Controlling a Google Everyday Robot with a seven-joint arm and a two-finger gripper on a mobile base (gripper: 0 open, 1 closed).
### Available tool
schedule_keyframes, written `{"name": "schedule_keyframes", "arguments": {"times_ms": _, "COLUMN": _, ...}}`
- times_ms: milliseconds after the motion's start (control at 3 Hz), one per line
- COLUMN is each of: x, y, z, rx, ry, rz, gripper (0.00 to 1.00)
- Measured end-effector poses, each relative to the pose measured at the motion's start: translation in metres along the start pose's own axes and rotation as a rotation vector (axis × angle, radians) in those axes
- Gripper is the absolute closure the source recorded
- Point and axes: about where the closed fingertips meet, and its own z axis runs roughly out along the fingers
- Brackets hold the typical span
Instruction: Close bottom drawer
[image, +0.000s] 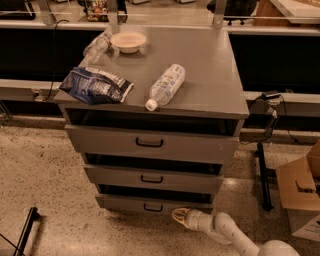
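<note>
The bottom drawer (150, 205) is the lowest grey drawer of the cabinet, with a low front panel and a small black handle (152, 207). It stands slightly pulled out, with a dark gap above its front. My gripper (180, 216) is at the end of the white arm that comes in from the lower right. Its tip is right in front of the drawer's front panel, just right of the handle, near the floor. It holds nothing that I can see.
The middle drawer (152, 178) and the top drawer (150, 142) are above. On the cabinet top lie a plastic bottle (165, 86), a blue chip bag (95, 86) and a bowl (128, 41). A cardboard box (302, 192) and a black stand (262, 175) are on the right.
</note>
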Motion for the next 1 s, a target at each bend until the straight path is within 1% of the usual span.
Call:
{"name": "schedule_keyframes", "arguments": {"times_ms": 333, "x": 0.0077, "y": 0.0057, "z": 0.0045, "rx": -0.039, "ry": -0.021, "rz": 0.023, "gripper": 1.0}}
{"name": "schedule_keyframes", "arguments": {"times_ms": 1000, "x": 0.0098, "y": 0.0062, "z": 0.004, "rx": -0.032, "ry": -0.025, "rz": 0.036, "gripper": 1.0}}
